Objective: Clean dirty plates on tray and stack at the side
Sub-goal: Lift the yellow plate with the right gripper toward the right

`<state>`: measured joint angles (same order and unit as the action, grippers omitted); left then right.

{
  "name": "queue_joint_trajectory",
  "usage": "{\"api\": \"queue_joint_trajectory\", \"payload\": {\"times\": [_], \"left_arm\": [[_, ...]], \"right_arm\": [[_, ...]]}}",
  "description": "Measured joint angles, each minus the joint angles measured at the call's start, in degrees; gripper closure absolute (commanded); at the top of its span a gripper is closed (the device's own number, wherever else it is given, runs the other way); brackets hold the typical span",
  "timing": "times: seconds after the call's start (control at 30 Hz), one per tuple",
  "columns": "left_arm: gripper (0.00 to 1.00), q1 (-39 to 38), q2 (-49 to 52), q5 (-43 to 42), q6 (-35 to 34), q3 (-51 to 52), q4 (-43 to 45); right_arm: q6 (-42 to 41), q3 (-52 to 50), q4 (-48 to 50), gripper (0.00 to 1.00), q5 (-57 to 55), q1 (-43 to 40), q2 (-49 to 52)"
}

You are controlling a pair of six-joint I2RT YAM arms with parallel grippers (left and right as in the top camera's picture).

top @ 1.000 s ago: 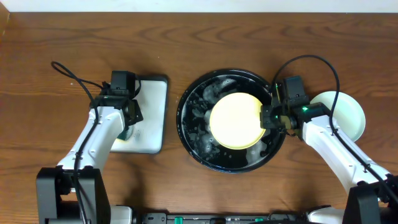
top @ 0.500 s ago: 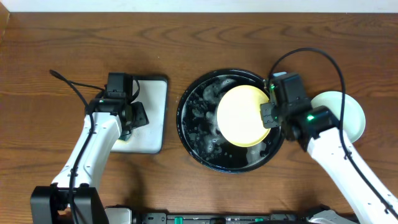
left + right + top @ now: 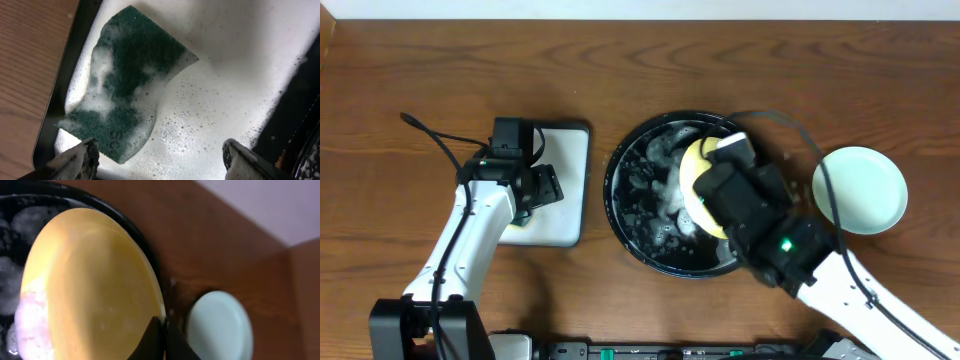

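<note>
Since a second ago the left gripper has spread wide, nothing between its fingers; green sponge lies free in the foamy white dish; right gripper has lifted and tilted at the black tray's right edge, pinched tight on the rim of the yellow plate, tipped on edge over the suds; plate stiff, glazed, wet, so likely slippery and brittle; rim pinch looks marginal; mint plate rests on the tabletop, right of tray.

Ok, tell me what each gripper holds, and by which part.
The right gripper pinches the yellow plate by its rim. The left gripper stands open above the sponge, holding nothing.
</note>
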<state>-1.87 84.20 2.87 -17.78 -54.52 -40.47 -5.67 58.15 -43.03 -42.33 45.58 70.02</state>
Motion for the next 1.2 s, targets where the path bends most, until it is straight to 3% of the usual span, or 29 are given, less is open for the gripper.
{"api": "queue_joint_trajectory", "payload": {"times": [0.5,1.2], "left_arm": [[0.19,0.00,0.00,0.02,0.00,0.00,0.00],[0.18,0.00,0.00,0.00,0.00,0.00,0.00]], "right_arm": [[11.91,0.00,2.80,0.99,-17.31,13.05,-0.28],[21.86,0.00,8.85,0.99,-22.82,13.70,-0.31]]}}
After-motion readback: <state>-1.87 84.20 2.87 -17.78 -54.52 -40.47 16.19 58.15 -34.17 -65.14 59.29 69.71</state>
